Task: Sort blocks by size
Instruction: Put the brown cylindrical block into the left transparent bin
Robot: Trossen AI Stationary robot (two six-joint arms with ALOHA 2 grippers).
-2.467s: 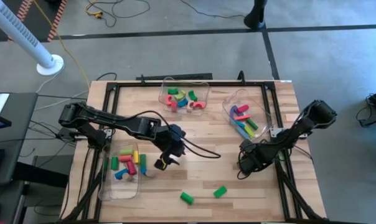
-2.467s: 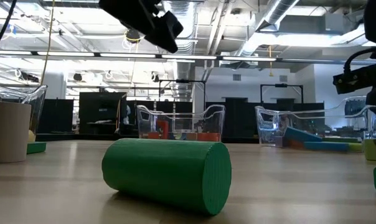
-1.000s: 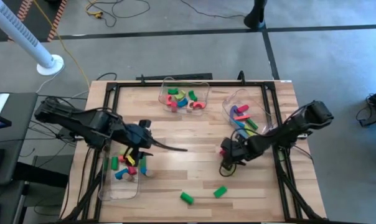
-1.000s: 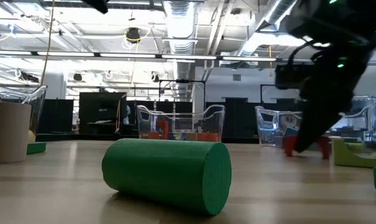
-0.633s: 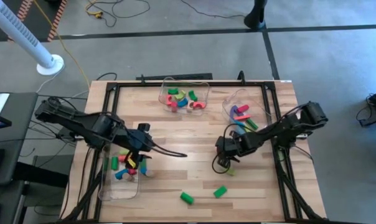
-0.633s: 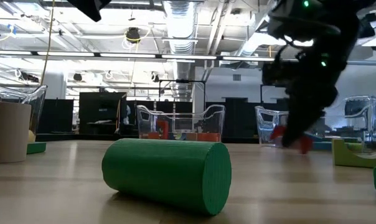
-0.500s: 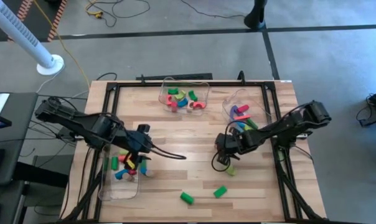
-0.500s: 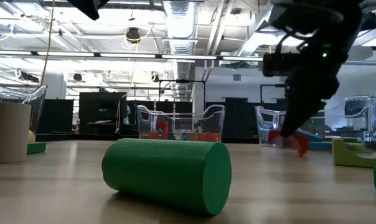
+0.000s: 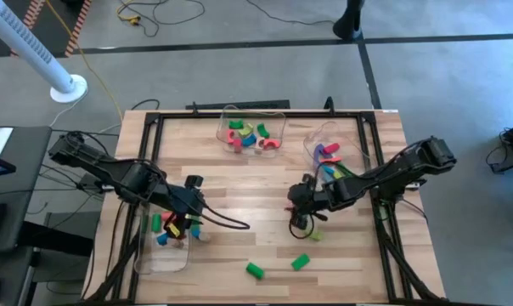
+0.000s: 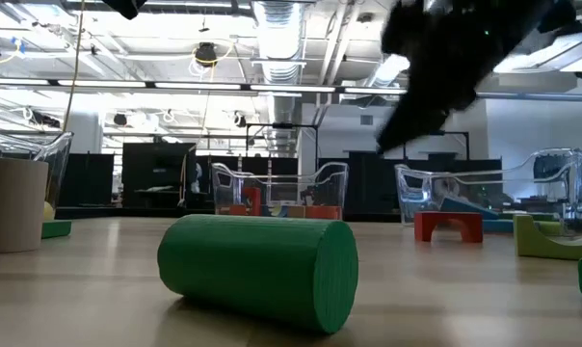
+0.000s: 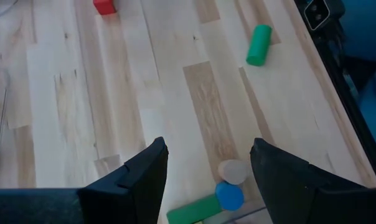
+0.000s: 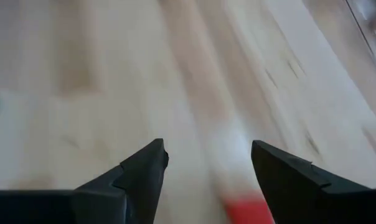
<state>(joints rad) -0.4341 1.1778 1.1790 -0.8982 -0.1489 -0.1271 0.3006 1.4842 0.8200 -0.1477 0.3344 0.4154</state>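
Note:
A red arch block (image 10: 449, 226) stands on its two legs on the wooden table, and it shows blurred (image 12: 250, 208) just below my right gripper (image 12: 206, 146). That gripper (image 9: 297, 211) hangs open above it, touching nothing. My left gripper (image 9: 191, 225) is open and empty (image 11: 206, 146) over the inner edge of the left bin (image 9: 159, 255). Loose on the table are a green cylinder (image 10: 257, 265) lying on its side, a second green block (image 9: 300, 262) and a yellow-green arch (image 10: 551, 236). A tan cylinder (image 11: 233, 171), a blue block (image 11: 229, 196) and a green bar (image 11: 194, 210) lie below the left gripper.
Clear bins holding mixed blocks stand at the far centre (image 9: 278, 115) and the far right (image 9: 312, 140). A black frame (image 9: 150, 119) runs round the table. A cable (image 9: 231, 223) trails from the left arm. Bare wood lies between the two arms and along the near edge.
My right gripper has carried the red arch a little toward the table's left, opened and let it go, then risen and rolled. The arch now stands on the table. My left gripper has crept toward the table's left over the left bin, still open.

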